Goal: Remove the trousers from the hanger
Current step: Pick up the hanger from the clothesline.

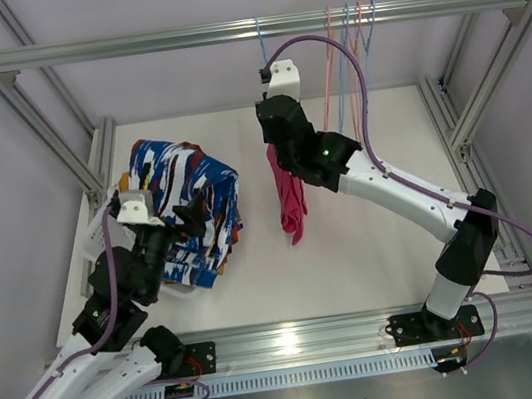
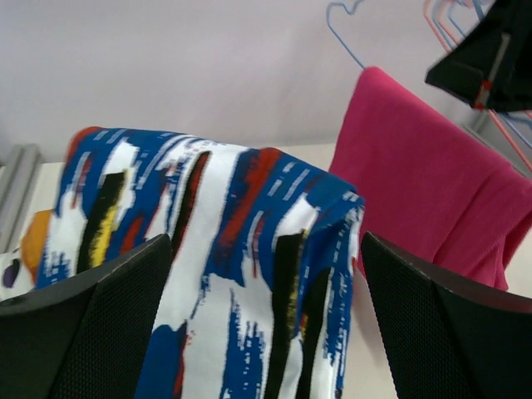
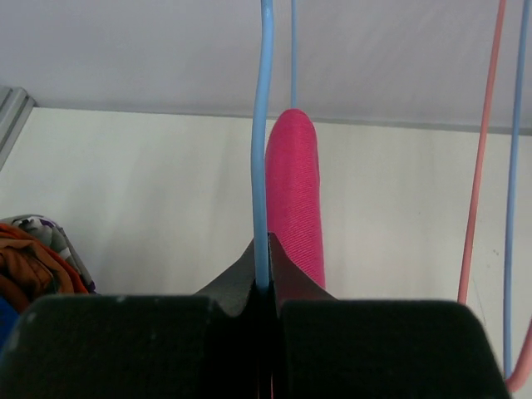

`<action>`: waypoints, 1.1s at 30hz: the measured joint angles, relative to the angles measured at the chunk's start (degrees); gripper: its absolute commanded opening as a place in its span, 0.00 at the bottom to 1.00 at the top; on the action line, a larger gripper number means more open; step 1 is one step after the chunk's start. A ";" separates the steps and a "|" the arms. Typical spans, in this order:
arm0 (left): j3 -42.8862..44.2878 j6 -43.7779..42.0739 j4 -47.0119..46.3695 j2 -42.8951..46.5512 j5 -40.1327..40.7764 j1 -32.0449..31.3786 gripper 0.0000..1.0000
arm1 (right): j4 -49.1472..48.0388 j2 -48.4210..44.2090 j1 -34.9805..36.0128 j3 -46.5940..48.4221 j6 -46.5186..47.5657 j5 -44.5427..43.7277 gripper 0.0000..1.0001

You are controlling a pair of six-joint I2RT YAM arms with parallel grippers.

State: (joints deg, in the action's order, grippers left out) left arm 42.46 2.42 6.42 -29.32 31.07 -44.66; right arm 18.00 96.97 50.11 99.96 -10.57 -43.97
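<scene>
Plain pink trousers [image 1: 291,201] hang folded over a light-blue wire hanger [image 3: 262,150]; they also show in the right wrist view [image 3: 296,191] and the left wrist view [image 2: 424,179]. My right gripper [image 1: 281,160] is shut on the hanger wire [image 3: 266,278]. A pile of trousers lies at the table's left, the blue-white-red patterned pair [image 1: 188,186] on top. My left gripper [image 1: 192,214] is open [image 2: 266,243], its fingers [image 2: 108,316] either side of that patterned cloth [image 2: 241,249]. Orange [image 3: 33,270] and purple-white patterned [image 3: 33,224] pairs peek out of the pile. The black speckled pair is hidden.
Several empty pink and blue wire hangers [image 1: 351,34] hang from the aluminium rail [image 1: 170,39] at the back right. Frame posts [image 1: 486,84] stand along both table sides. The white table [image 1: 384,241] has bare surface at the front right.
</scene>
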 measured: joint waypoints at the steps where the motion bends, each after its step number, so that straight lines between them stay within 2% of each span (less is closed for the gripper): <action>1: 0.00 -0.11 -0.13 -0.59 -0.61 -0.46 0.99 | -0.04 -0.33 0.00 -0.22 -0.24 -0.09 0.00; 12: -0.44 -1.42 -0.46 -4.00 -3.30 -2.29 0.99 | 0.66 -1.73 -0.44 -0.83 0.17 -0.09 0.00; 24: -0.44 -1.75 -1.20 -3.93 -3.23 -2.60 0.99 | 9.27 -0.42 -1.38 14.21 3.34 1.01 0.00; 30: -0.46 -2.69 -1.22 -3.56 -3.30 -2.93 0.99 | 10.29 -0.59 -0.70 13.64 2.67 -0.31 0.00; 33: -1.46 -3.52 -2.36 -2.01 -3.30 -4.22 0.99 | 8.39 -2.49 0.90 9.51 2.58 -2.01 0.00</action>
State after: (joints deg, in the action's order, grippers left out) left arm 40.99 -1.10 4.05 -31.33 27.77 -48.88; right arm 26.39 94.48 51.00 109.47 -7.99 -45.98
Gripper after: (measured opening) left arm 0.994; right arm 0.003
